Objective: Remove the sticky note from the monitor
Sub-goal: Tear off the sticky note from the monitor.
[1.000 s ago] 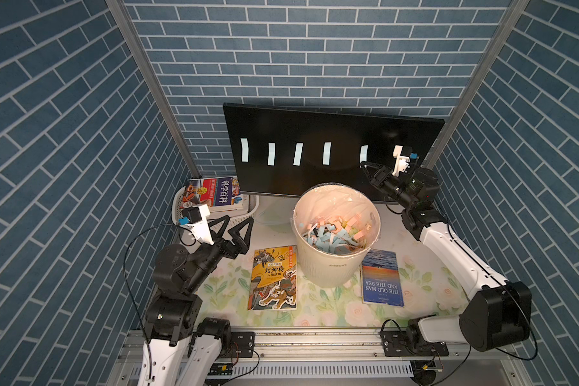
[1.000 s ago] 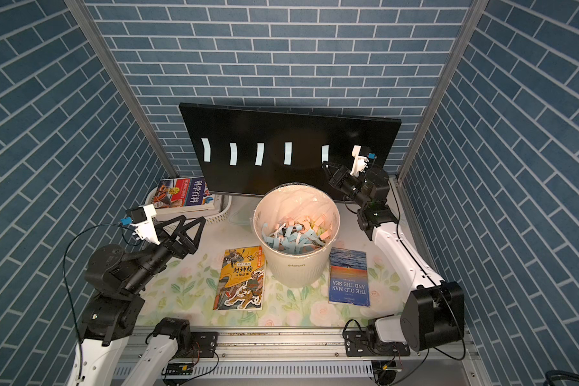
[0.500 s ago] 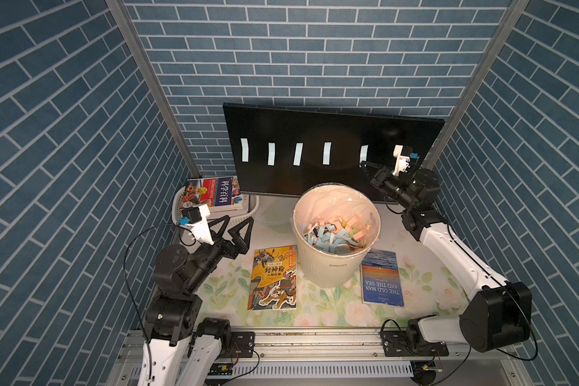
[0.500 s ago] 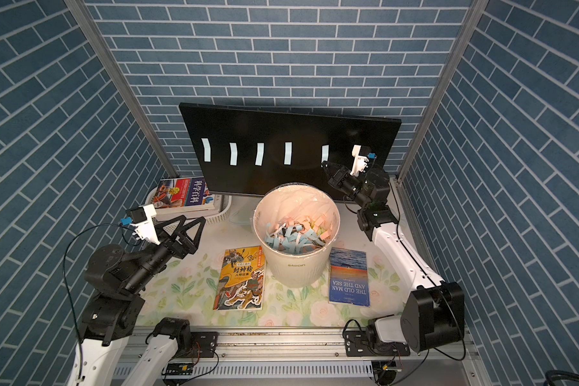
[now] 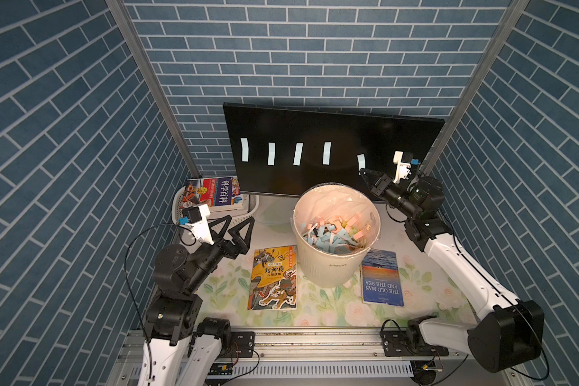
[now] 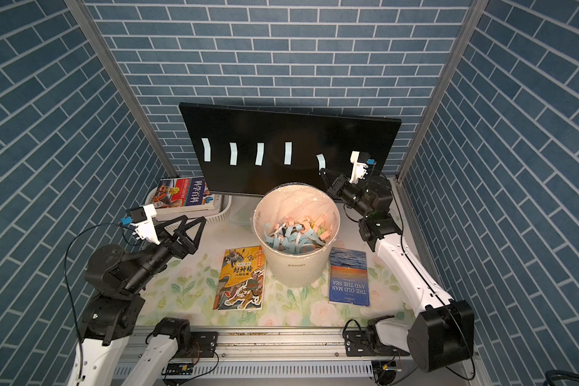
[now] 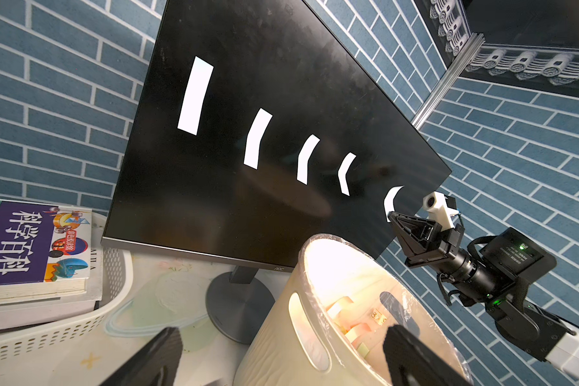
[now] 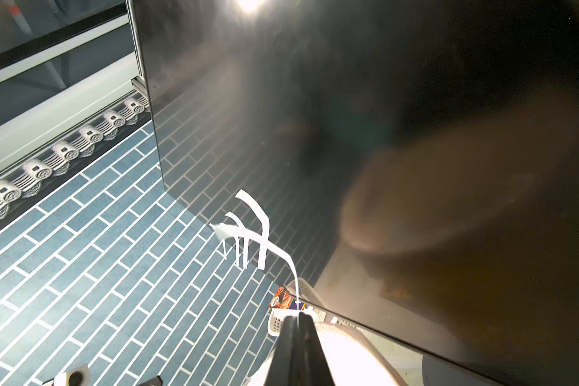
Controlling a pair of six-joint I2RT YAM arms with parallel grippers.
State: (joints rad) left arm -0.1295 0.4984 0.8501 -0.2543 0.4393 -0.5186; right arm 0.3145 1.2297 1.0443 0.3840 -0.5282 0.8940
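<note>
Pinching sticky note (image 7: 390,200) at its lower end, right gripper (image 7: 391,216) is closed tight on it; v. light, floppy paper, prob tears easy; far end past tips free of monitor (image 7: 248,83).

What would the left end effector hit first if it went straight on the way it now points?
Probably the white bin: in the left wrist view its wall fills the gap ahead between the fingers of the open left end effector. Height is unclear, so it might clear the rim.

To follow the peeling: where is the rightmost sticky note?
In both top views the sticky note is right of centre in front of the monitor, its lower end in the right pincer.
</note>
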